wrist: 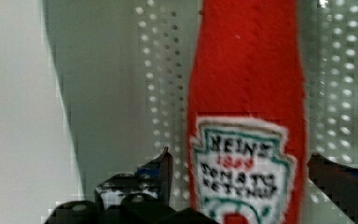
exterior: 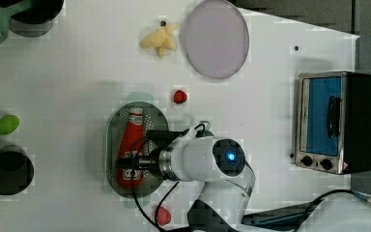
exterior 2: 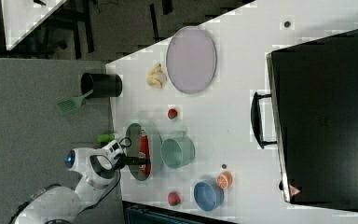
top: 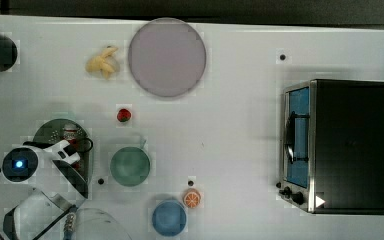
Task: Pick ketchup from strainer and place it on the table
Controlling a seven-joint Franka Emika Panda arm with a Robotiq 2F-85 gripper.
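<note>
The ketchup [wrist: 247,93], a red bottle with a white label, lies lengthwise in the pale green perforated strainer [wrist: 163,70]. My gripper [wrist: 249,175] is open and low over the bottle's label end. One dark fingertip [wrist: 161,170] stands on each side of the bottle, and neither touches it. In the left view the ketchup [exterior: 130,140] lies in the strainer [exterior: 112,140] with the gripper [exterior: 130,164] above its lower half. The top view has the strainer [top: 50,132] at the left of the white table [top: 240,125], partly hidden by my arm.
A green cup [top: 130,166] stands just beside the strainer. A blue bowl [top: 169,217], an orange slice [top: 192,198], a strawberry [top: 124,115], a banana [top: 103,62] and a purple plate [top: 167,57] lie around. A toaster oven [top: 345,145] fills the top view's right.
</note>
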